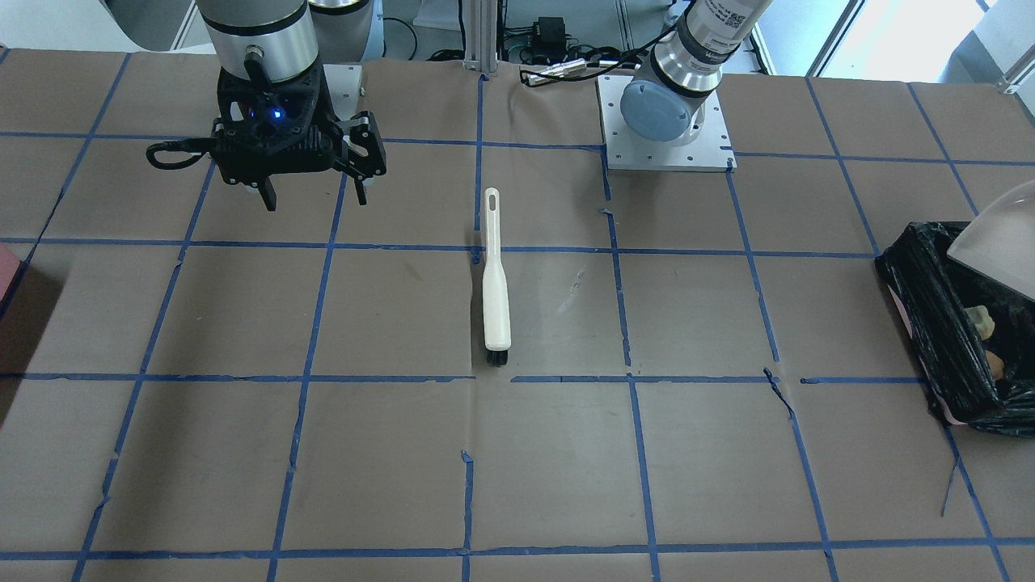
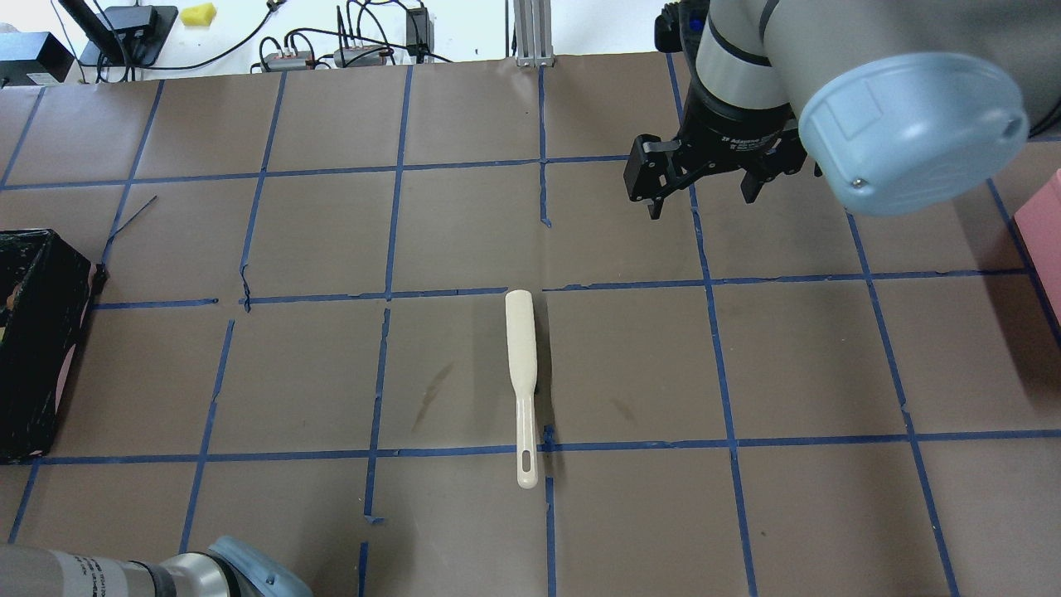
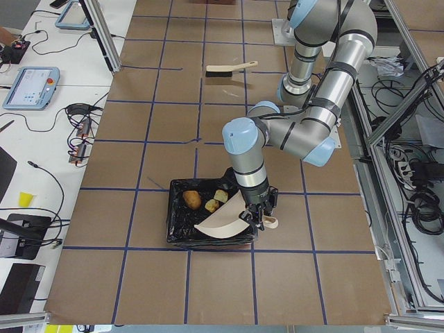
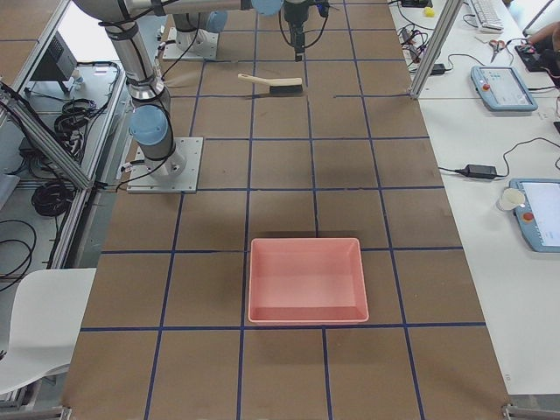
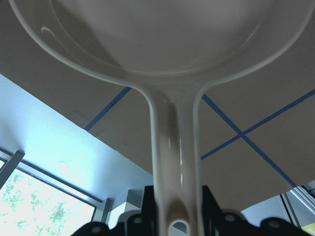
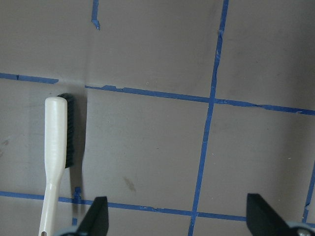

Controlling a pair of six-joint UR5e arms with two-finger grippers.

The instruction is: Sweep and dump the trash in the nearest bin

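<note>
The black-lined bin (image 3: pixel 175 225) sits at the table's left end. The trash lies inside it: a tan potato-shaped lump (image 3: pixel 192 200) and two smaller yellow and greenish chunks (image 3: pixel 216 201), part of which shows from the front (image 1: pixel 983 322). My left gripper (image 3: pixel 261 220) is shut on the handle (image 5: pixel 174 162) of a cream dustpan (image 3: pixel 222 220), which is tilted over the bin (image 1: pixel 922 299). My right gripper (image 1: pixel 315 199) hangs open above the table with nothing in it. A cream brush (image 2: pixel 522 373) lies flat mid-table, apart from the right gripper (image 2: pixel 703 203), and also shows in the right wrist view (image 6: pixel 56 142).
A pink tray (image 4: pixel 306 280) sits at the table's right end, its corner showing from overhead (image 2: pixel 1046 232). Blue tape lines grid the brown table cover. Cables and power bricks lie along the operators' side (image 2: pixel 348 50).
</note>
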